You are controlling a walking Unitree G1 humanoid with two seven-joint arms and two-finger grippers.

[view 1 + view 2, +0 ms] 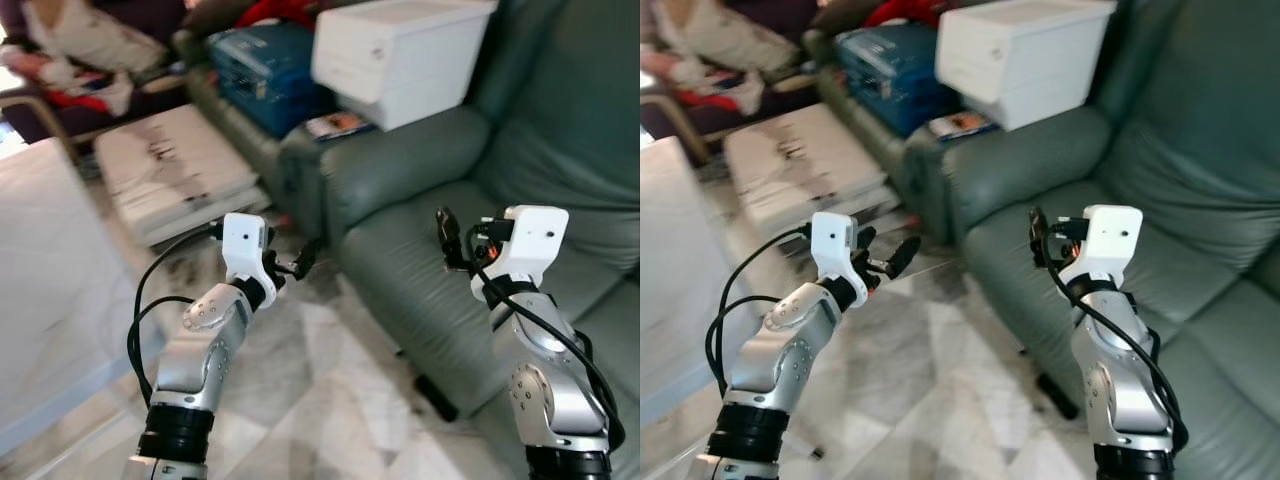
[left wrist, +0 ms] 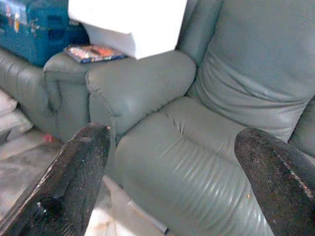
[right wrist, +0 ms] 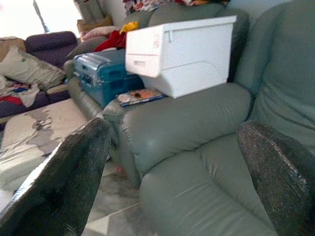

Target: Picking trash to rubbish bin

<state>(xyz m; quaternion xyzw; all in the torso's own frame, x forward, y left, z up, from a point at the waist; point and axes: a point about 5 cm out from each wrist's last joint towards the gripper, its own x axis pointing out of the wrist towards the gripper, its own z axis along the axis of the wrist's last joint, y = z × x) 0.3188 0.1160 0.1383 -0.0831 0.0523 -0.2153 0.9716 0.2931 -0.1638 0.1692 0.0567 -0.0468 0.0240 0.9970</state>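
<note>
While both arms hover before a green sofa, left gripper and right gripper gape empty; nothing seems collected yet.

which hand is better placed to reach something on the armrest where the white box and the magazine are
Probably the left. The left hand is open over the floor, nearer the armrest holding the white box and the magazine. The right hand, also open, is raised over the seat cushion.

Right hand spread before green armchair bearing white box.
</note>
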